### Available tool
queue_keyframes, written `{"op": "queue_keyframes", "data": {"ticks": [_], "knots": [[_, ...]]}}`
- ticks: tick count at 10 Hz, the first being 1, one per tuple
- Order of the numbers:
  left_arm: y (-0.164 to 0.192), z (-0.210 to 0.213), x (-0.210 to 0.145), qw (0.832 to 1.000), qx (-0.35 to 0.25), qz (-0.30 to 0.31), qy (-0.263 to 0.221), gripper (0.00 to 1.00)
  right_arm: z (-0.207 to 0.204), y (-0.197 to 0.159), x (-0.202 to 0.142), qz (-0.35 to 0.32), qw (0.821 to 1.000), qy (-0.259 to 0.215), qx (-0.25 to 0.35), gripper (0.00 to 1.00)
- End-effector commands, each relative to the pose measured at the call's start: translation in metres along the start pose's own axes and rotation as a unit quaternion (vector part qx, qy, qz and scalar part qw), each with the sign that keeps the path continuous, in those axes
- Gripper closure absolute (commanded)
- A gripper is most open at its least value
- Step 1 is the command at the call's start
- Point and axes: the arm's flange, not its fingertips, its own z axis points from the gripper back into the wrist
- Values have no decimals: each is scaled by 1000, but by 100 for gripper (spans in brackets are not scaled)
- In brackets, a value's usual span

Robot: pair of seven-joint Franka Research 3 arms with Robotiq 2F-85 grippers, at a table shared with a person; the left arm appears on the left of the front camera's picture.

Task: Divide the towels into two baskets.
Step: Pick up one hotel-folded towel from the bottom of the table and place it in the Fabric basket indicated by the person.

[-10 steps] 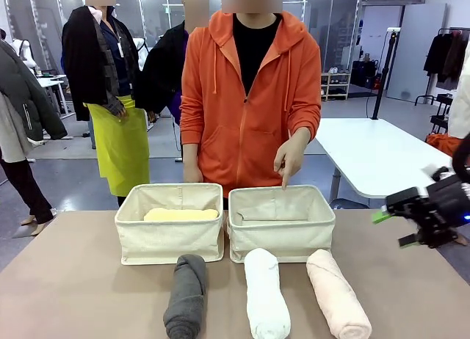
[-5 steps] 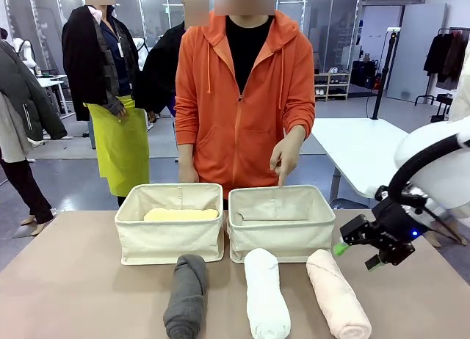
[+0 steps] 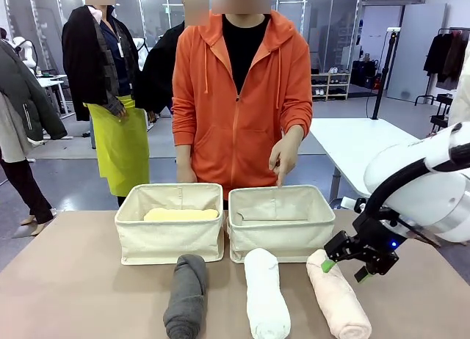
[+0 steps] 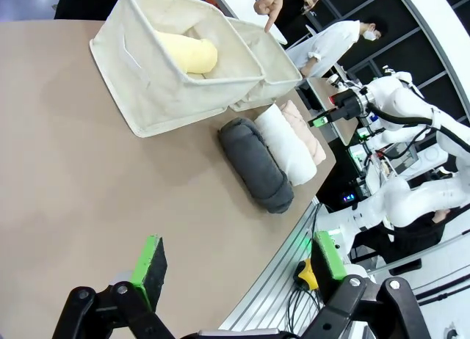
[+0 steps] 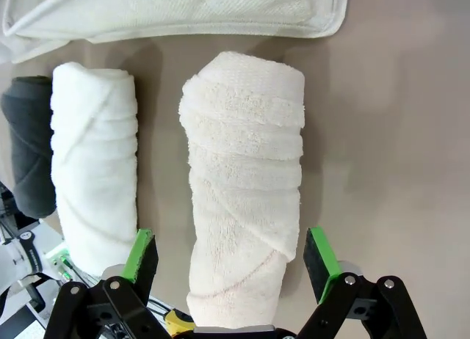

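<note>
Front view, left to right. Left gripper: jaws wide, nothing held, over bare table at the near left, well apart from the towels. Left basket: yellow towel lies inside, so one of four looks placed. Grey towel lies on the table just near of that basket, not yet binned. White towel lies beside it, near of the right basket, also not binned. Right basket looks empty from this angle. A person's hand at the far side points a finger down at it. Pink towel lies on the table, rightmost, its far end close to the right basket's near right corner. Right gripper: jaws wide, one green pad on each side of the pink roll, not closed on it; can't tell if the pads touch it.

Progress, judged: about a quarter done, three towels left. Pink looks like the one in hand, likely bound for the right basket. An even split would put one more towel in each basket after that.
</note>
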Motion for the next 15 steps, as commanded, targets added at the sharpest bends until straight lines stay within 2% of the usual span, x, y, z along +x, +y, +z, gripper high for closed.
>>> {"op": "queue_keyframes", "data": {"ticks": [1,4,9,12,13,15], "knots": [[-2,3,0,1000,-7,-8,-6,0,-19,5,-39,-6,1000,3,-31,0],[-2,3,0,1000,-7,-8,-6,0,-43,10,-39,5,998,22,-54,0],[-2,3,0,1000,-7,-8,-6,0,-58,15,-34,14,997,34,-71,0],[-2,3,0,1000,-7,-8,-6,0,-58,14,-35,22,996,34,-77,87],[-2,3,0,1000,-7,-8,-6,0,-59,13,-35,21,996,35,-79,100],[-2,3,0,1000,-7,-8,-6,0,-59,13,-35,20,996,34,-78,100]]}}
